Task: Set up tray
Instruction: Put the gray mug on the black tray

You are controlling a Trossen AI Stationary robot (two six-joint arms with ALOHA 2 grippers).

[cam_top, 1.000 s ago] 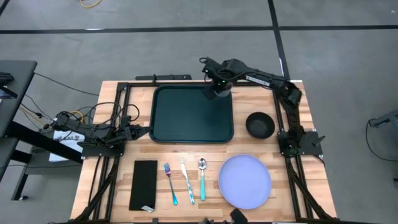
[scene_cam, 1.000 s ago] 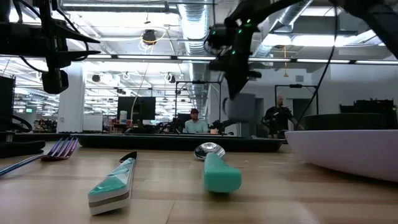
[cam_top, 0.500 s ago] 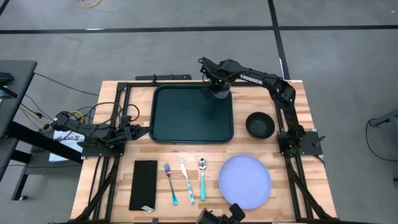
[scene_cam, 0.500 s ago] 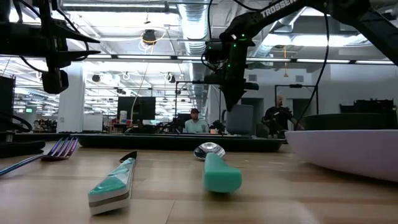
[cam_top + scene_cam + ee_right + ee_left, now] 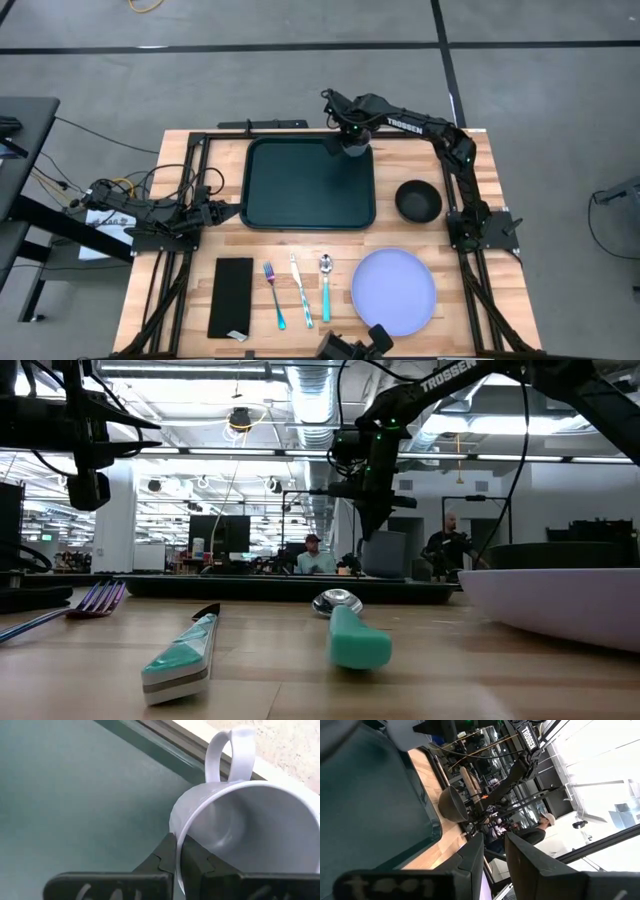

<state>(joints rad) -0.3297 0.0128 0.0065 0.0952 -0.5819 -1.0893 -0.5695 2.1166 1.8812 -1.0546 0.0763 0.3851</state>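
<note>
The dark green tray (image 5: 300,190) lies flat on the far middle of the table. My right gripper (image 5: 350,148) is over the tray's far right corner, shut on a white mug (image 5: 240,830). In the low view the mug (image 5: 386,552) hangs just above the tray (image 5: 250,588); whether its base touches, I cannot tell. The mug's handle (image 5: 220,755) points toward the tray's far rim. My left gripper (image 5: 215,212) rests by the tray's left edge, fingers a narrow gap apart, touching nothing. My right gripper pinches the mug's rim (image 5: 176,827), about a quarter turn round from the handle, with one finger inside the cup and one outside. The fingers come from above, pointing down. The mug hangs upright below them, mouth up, over the tray's floor (image 5: 75,795).
A dark bowl (image 5: 418,200) sits right of the tray. Along the near edge lie a black flat rectangle (image 5: 232,297), a fork (image 5: 274,295), a knife (image 5: 300,290), a teal-handled spoon (image 5: 325,288) and a pale blue plate (image 5: 393,291). People sit in the room behind.
My right gripper came down with the mug onto the tray's far right corner, then stayed nearly still over the last half second. It kept its hold on the mug throughout.
</note>
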